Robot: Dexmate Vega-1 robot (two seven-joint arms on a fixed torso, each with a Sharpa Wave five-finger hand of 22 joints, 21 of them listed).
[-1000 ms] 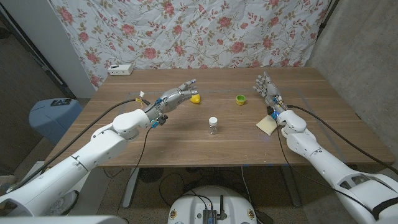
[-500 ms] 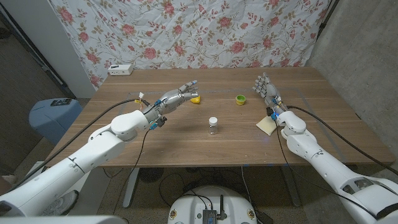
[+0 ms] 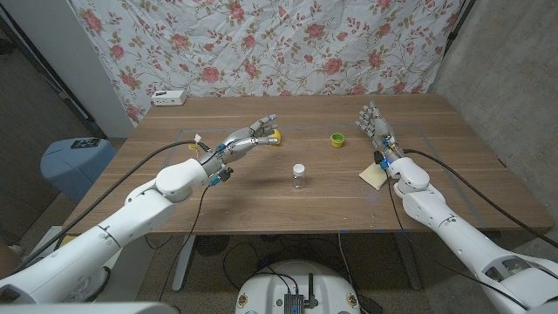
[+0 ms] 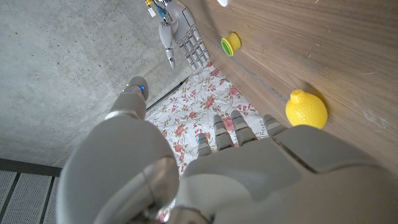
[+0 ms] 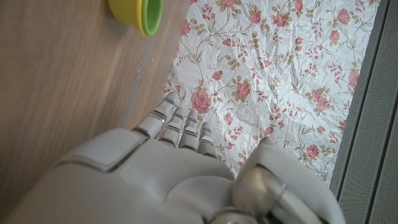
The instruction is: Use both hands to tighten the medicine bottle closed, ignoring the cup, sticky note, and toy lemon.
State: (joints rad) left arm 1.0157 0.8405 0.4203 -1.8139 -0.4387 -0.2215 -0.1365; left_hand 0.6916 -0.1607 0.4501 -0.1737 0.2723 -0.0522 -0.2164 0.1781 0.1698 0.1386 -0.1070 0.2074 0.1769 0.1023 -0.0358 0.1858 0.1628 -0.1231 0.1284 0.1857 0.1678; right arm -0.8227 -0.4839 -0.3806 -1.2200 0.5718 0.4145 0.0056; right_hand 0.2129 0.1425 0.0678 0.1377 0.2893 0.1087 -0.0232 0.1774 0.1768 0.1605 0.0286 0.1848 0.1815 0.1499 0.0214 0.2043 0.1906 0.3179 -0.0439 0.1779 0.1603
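The medicine bottle (image 3: 299,175) stands untouched at frame centre, cap on. The left hand (image 3: 248,138) — empty, fingers spread — is seen slightly further down-right than a second ago, beside the toy lemon (image 3: 275,136). The right hand (image 3: 374,123) is unchanged, empty, fingers apart — the approach is barely begun.

Standing near the middle of the wooden table (image 3: 261,205): the medicine bottle (image 3: 299,175). Lying behind and to its left, the toy lemon (image 3: 275,136), just beside the left hand (image 3: 247,137). Sitting behind and to its right, the cup (image 3: 336,139). Resting further right, the sticky note (image 3: 372,175), under the right hand (image 3: 375,126). Sitting at the far left corner, a small box (image 3: 169,97).
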